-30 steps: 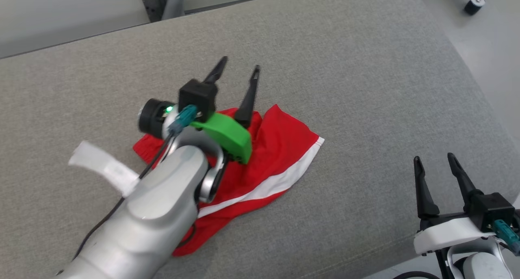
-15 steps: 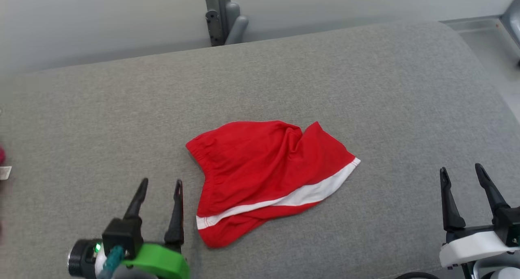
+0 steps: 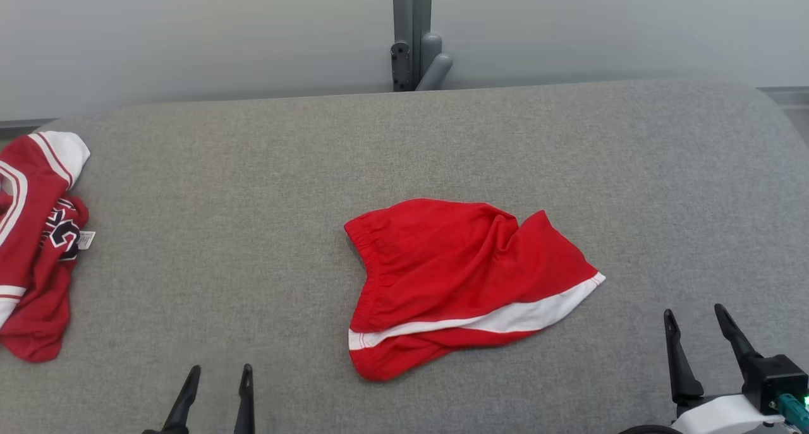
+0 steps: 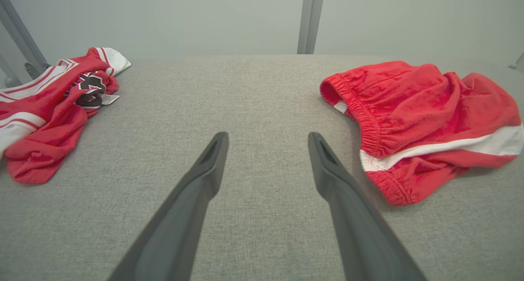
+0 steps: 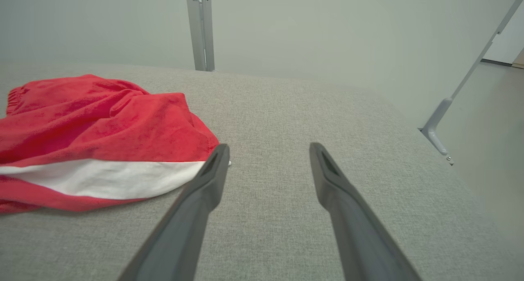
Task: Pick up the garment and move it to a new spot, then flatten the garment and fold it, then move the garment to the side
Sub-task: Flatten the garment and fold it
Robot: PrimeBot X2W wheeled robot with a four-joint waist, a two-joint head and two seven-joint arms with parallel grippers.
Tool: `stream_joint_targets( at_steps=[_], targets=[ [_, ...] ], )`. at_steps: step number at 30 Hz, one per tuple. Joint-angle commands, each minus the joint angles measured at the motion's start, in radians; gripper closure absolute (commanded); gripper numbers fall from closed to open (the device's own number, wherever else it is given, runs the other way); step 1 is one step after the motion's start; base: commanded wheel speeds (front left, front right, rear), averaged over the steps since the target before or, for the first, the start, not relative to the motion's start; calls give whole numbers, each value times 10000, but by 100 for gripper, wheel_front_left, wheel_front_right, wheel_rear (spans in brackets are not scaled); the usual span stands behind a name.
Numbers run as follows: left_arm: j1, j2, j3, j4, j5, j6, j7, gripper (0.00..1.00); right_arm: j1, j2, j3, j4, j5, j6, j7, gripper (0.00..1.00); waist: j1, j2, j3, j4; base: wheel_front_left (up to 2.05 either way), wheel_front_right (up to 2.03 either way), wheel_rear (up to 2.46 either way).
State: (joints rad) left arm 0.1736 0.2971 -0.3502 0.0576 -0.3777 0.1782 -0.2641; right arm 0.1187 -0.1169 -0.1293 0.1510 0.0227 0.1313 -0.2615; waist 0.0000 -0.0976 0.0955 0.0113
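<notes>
Head view: shows the shorts [image 3: 461,282], red with a white stripe, lying rumpled near the middle of the grey padded table [image 3: 253,200]. Waistband toward the left, stripe along the near edge, one leg bunched and lapped over itself. Places the left gripper [image 3: 220,367] at the bottom edge, left of the shorts and apart from them, fingers spread and empty. Places the right gripper [image 3: 693,309] at the lower right, likewise spread and empty, near the striped corner but clear of it. Catches a red-and-white jersey [image 3: 38,257] heaped at the far left end of the table, well apart.

Left wrist view: looks along the spread fingers of the left gripper [image 4: 267,136] over bare table. Finds the shorts [image 4: 421,121] ahead to the right, elastic waistband nearest, and the jersey [image 4: 49,121] off to the left. Nothing between the fingers.

Right wrist view: looks along the spread fingers of the right gripper [image 5: 268,146]. Finds the shorts [image 5: 102,138] to the left, striped hem just beside one fingertip.

Progress, as a judgement: seems past the move to a new spot, given the shorts lying free at mid-table. Leaves flattening undone, creases and overlap plain to see. Leaves folding and the shift to the side undone too.
</notes>
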Motion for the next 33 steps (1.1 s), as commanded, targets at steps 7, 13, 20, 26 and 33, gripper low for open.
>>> stream_joint_targets(
  at_steps=[7, 13, 20, 26, 33],
  targets=[
    [706, -1022, 1855, 397, 879, -1454, -5, 0, -54, 129, 350, 253, -30, -10, -15, 0, 0, 1, -371, 59, 0, 0, 0],
    [631, -1668, 2731, 584, 1585, -2239, -5, 0, -126, 133, 483, 285, -14, -10, -15, 0, 0, 1, -401, 40, 0, 0, 0],
    [609, -1976, 3157, 673, 1964, -2587, -5, 0, -150, 108, 505, 290, 35, -10, -15, 0, 0, 1, -387, 2, 0, 0, 0],
    [673, -2176, 3416, 902, 2218, -2801, -5, 0, -202, 78, 537, 339, 101, -10, -13, 0, 0, 1, -345, -58, 0, 0, 0],
    [-251, -2366, 2506, 1997, 1526, -2994, 578, 0, -1497, -905, 1523, 2093, 247, -10, 30, 0, 0, 1, 107, -206, 0, 0, 0]
  ],
)
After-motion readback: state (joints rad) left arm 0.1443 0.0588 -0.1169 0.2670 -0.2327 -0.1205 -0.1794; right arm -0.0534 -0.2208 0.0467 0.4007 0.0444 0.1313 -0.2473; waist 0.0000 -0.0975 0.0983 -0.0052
